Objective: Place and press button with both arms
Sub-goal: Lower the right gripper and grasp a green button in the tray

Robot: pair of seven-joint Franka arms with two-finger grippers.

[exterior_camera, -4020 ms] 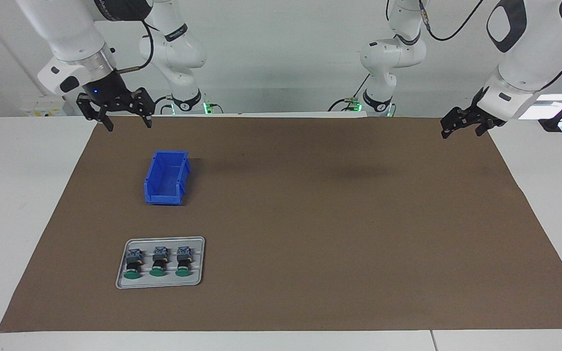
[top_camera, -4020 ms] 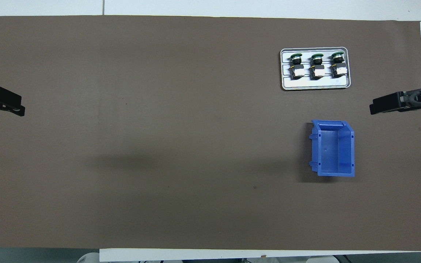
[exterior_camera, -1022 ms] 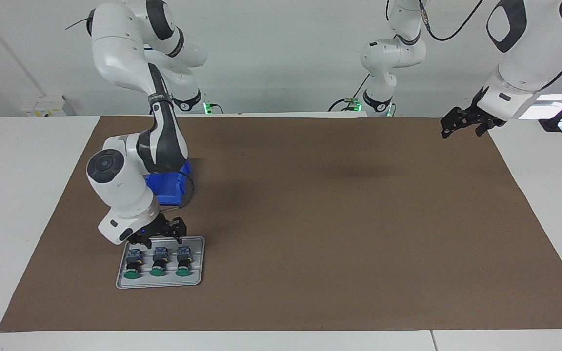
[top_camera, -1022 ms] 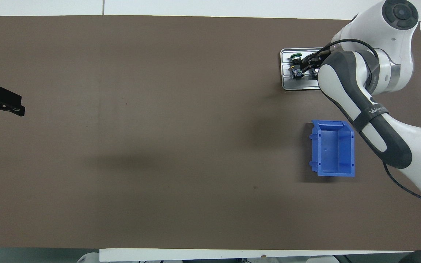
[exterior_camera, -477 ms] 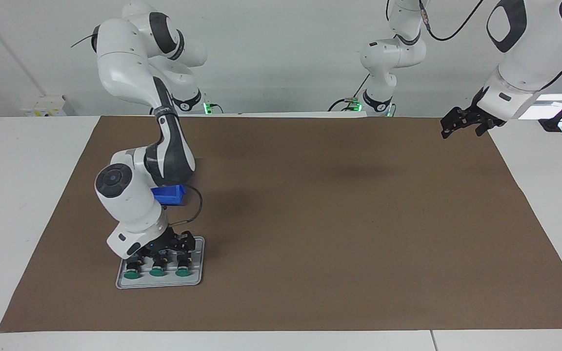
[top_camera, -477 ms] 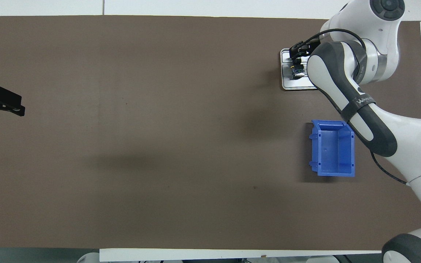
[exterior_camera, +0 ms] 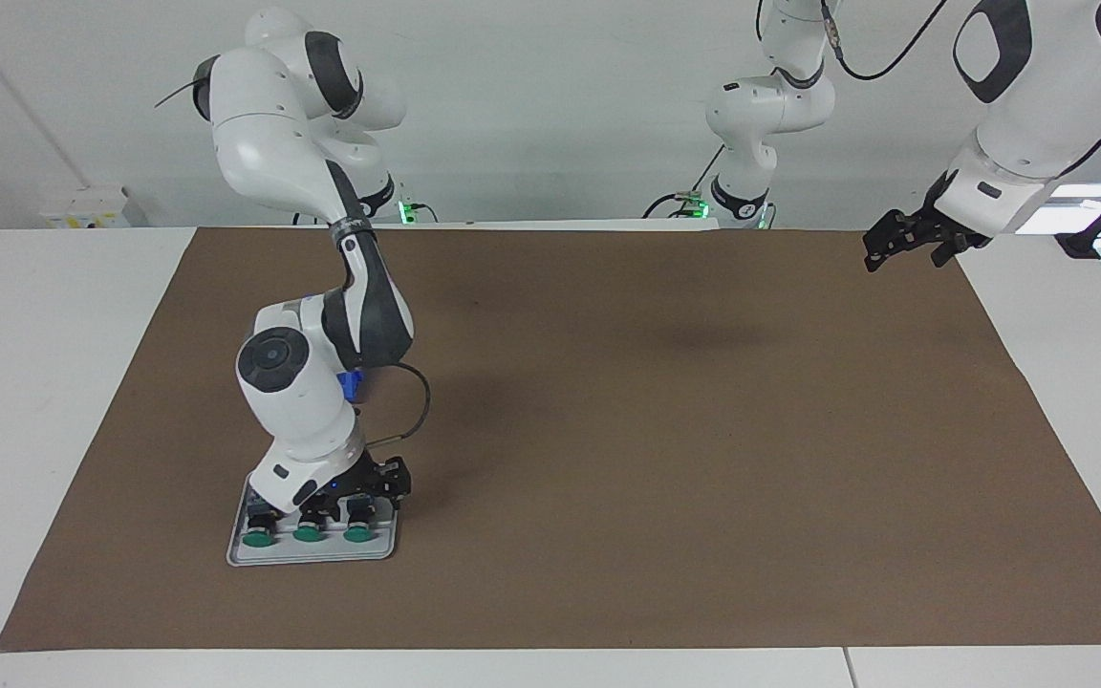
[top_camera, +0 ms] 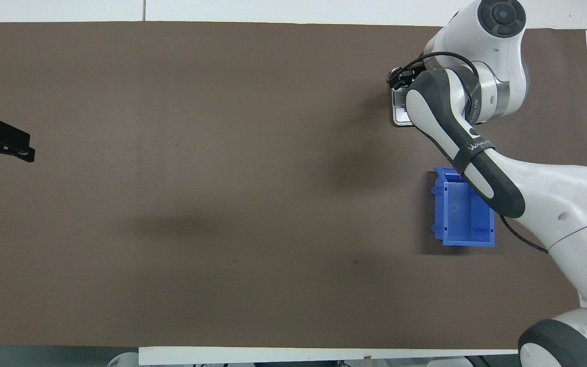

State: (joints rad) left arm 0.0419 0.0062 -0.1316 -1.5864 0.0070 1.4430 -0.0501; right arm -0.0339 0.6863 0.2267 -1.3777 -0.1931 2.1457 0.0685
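Tray (exterior_camera: 243,552), metal, lies on the brown mat (exterior_camera: 608,430) at the right arm's end of the desk (exterior_camera: 25,382) and holds three buttons (exterior_camera: 307,531) in a row. Each lies on its side, long axis running toward and away from the robots, green cap pointing away from them. Right pincer (exterior_camera: 356,505) is down among the terminal blocks, seemingly at the button (exterior_camera: 356,530) nearest the desk's middle; its fingers stand spread, with contact unclear. Blue bin (top_camera: 459,214), nearer the robots than the tray, shows nothing inside its visible part. Right arm's forearm carries lettering, possibly "WANUC". Left pincer (exterior_camera: 904,244) waits spread high over the middle of the mat's left-arm end.
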